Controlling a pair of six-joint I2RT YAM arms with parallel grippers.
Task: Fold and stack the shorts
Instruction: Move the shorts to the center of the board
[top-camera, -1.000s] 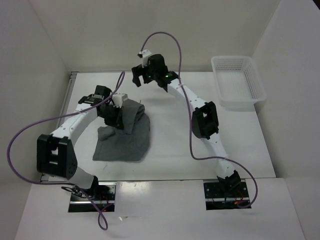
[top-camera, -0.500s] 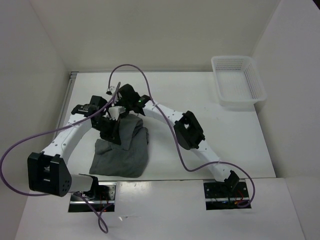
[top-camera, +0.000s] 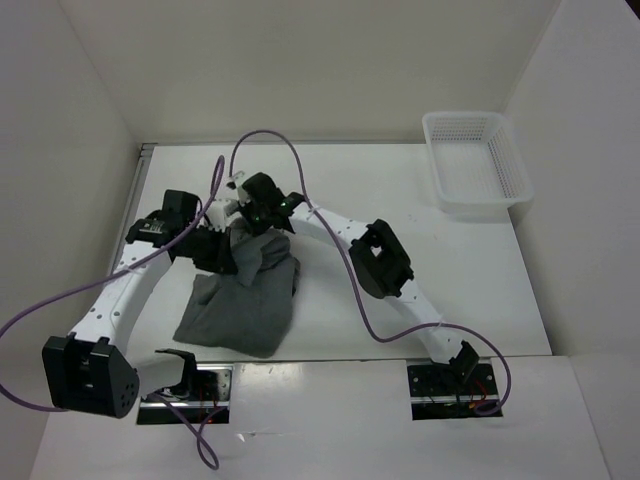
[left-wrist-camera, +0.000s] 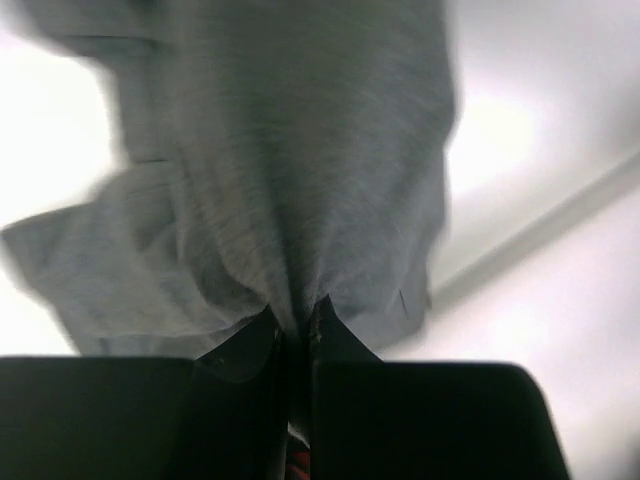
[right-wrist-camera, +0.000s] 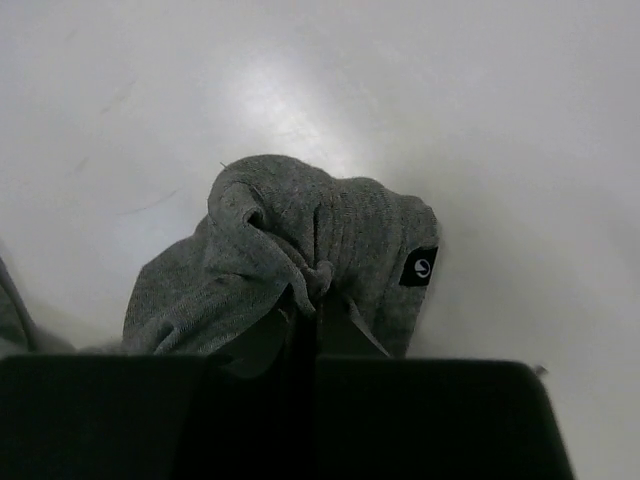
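Observation:
The grey shorts (top-camera: 245, 300) lie bunched on the left half of the table, their far end lifted. My left gripper (top-camera: 228, 256) is shut on a fold of the shorts (left-wrist-camera: 290, 200), the cloth hanging from between its jaws (left-wrist-camera: 293, 322). My right gripper (top-camera: 250, 222) is shut on the far edge of the shorts (right-wrist-camera: 300, 250), beside a small dark tag (right-wrist-camera: 419, 267), with the cloth pinched at its fingertips (right-wrist-camera: 312, 298). The two grippers are close together over the far end of the cloth.
A white mesh basket (top-camera: 473, 165) stands at the far right of the table. White walls close the table in on the left, back and right. Purple cables loop over both arms.
My right arm swung from the table's far middle to the left onto the shorts and shut on their far edge. My left gripper kept its hold and drew slightly left and nearer.

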